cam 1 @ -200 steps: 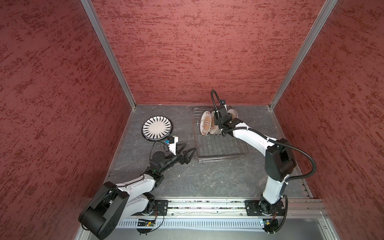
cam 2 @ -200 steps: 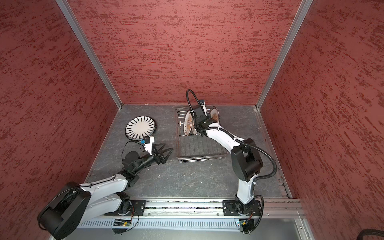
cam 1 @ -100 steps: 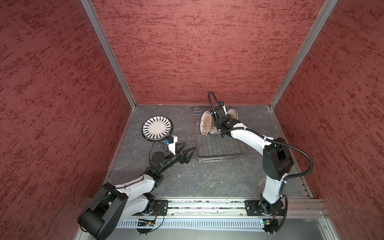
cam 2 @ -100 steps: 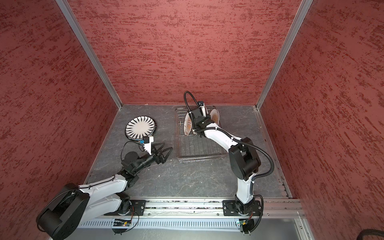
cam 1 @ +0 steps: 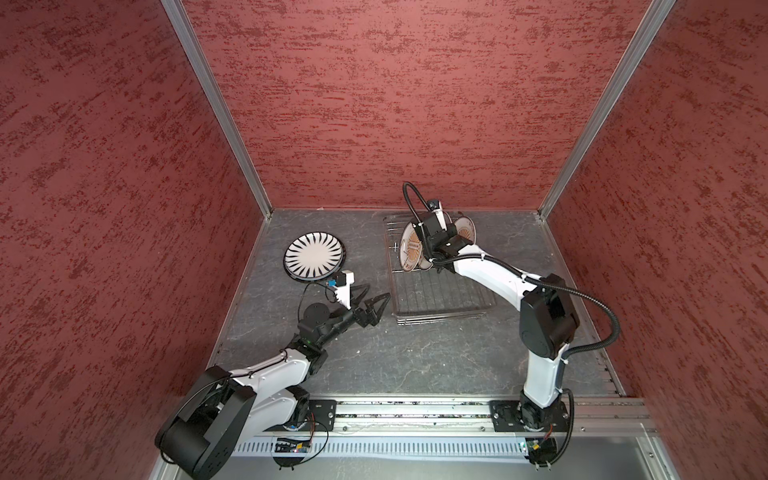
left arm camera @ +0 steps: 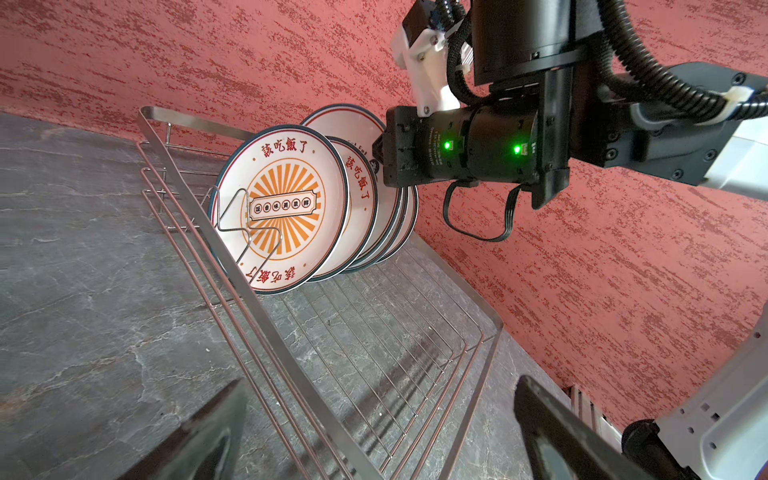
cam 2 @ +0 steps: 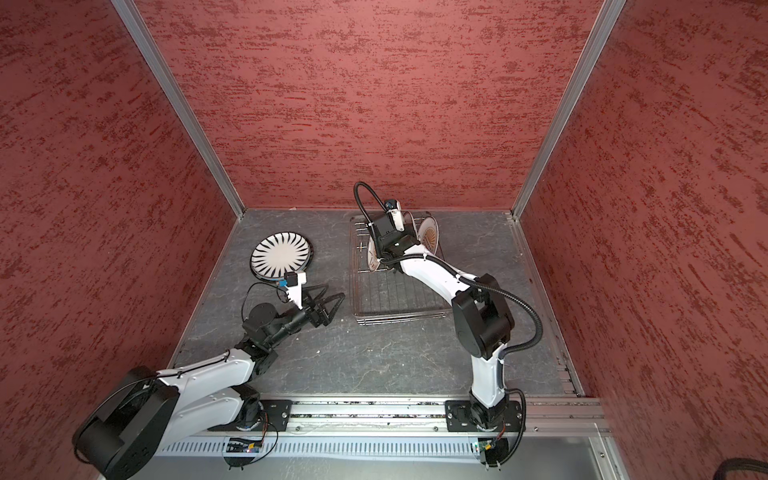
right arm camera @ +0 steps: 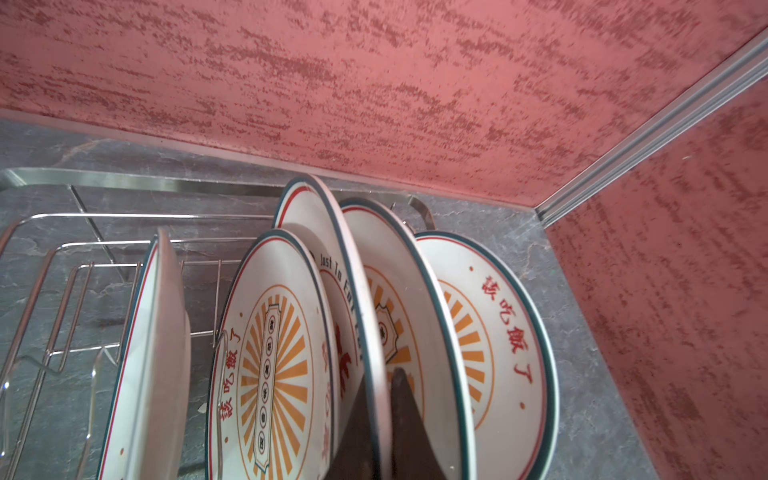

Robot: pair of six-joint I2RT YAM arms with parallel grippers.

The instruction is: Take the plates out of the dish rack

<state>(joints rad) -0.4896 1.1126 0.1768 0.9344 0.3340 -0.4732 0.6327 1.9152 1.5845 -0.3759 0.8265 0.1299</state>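
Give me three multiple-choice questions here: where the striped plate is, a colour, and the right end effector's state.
1. Where is the striped plate? A) flat on the table, left of the rack B) standing in the rack C) against the back wall
2. What colour are the rays on the sunburst plates in the rack? A) blue B) orange C) green
3. The right end effector is: A) wide open B) shut on the rim of the highest plate C) lying on the table
Answers: 1 A, it lies face up apart from the rack; 2 B, orange rays ring their centres; 3 B, it clamps that rim.
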